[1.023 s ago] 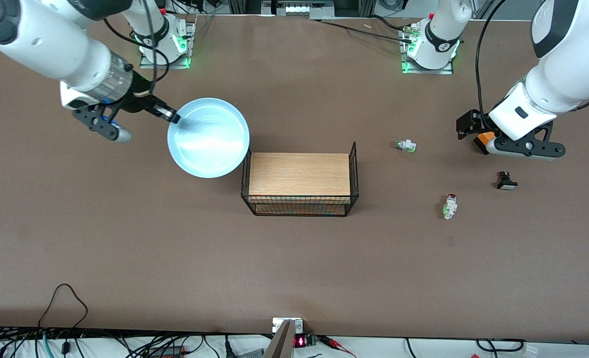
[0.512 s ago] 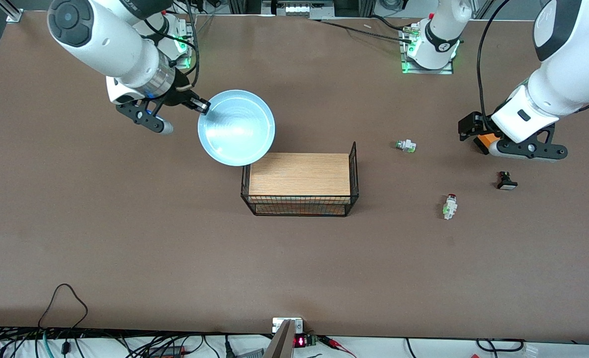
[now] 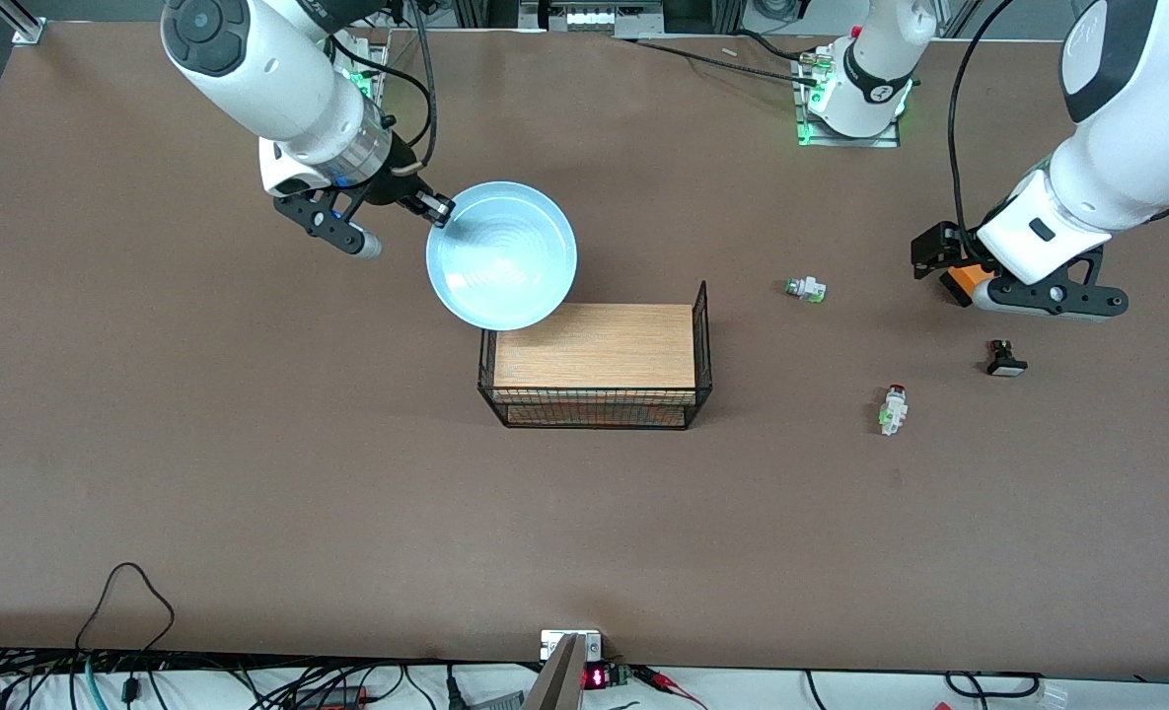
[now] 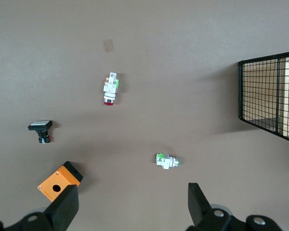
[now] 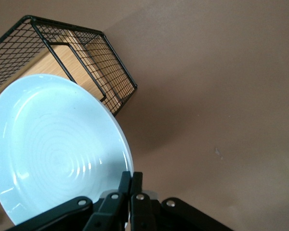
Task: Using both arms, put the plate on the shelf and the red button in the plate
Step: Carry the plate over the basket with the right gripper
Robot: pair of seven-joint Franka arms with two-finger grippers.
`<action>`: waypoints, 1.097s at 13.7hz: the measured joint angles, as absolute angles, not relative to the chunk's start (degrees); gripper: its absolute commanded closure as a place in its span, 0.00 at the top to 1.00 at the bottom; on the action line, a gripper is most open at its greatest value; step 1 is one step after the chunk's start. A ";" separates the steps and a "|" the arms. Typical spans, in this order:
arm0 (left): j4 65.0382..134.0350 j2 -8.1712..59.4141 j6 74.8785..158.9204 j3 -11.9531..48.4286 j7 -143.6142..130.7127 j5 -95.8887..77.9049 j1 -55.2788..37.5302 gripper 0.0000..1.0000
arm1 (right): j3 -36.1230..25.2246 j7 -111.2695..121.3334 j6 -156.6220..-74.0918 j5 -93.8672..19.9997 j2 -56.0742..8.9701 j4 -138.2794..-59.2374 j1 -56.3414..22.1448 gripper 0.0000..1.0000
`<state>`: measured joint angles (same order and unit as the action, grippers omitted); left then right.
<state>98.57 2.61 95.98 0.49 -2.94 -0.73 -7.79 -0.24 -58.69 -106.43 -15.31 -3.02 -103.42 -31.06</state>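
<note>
The plate (image 3: pixel 501 254) hangs in the air, pinched at its rim by the right gripper (image 3: pixel 434 207), overlapping the corner of the wire basket (image 3: pixel 595 366) toward the right arm's end; the basket's wooden shelf is bare. The red button (image 3: pixel 893 409) lies on open table (image 3: pixel 347 493) toward the left arm's end. The left gripper (image 4: pixel 130 204) waits above it, fingers spread wide, beside an orange block (image 4: pixel 59 179).
</note>
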 measured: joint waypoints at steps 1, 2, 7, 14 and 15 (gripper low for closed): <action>98.57 2.61 95.98 0.47 -2.94 -0.73 -7.79 1.00 | -0.15 -58.69 -106.87 -15.31 -3.03 -103.89 -31.12 0.00; 98.57 2.61 95.98 0.46 -2.94 -0.73 -7.79 1.00 | -0.09 -58.69 -107.35 -15.31 -3.03 -104.32 -31.18 0.00; 98.56 2.61 95.96 0.45 -2.94 -0.73 -7.79 1.00 | 0.13 -58.86 -111.19 -15.31 -3.32 -106.42 -32.24 0.00; 98.56 2.61 95.95 0.44 -2.94 -0.73 -7.79 1.00 | 0.66 -61.58 -116.73 -15.30 -5.09 -107.29 -35.26 0.00; 98.56 2.61 95.95 0.44 -2.94 -0.73 -7.79 1.00 | 0.67 -61.60 -117.56 -15.30 -5.41 -107.30 -35.53 0.00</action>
<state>98.56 2.61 95.95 0.44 -2.94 -0.73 -7.79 0.67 -61.60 -117.56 -15.30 -5.41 -107.30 -35.53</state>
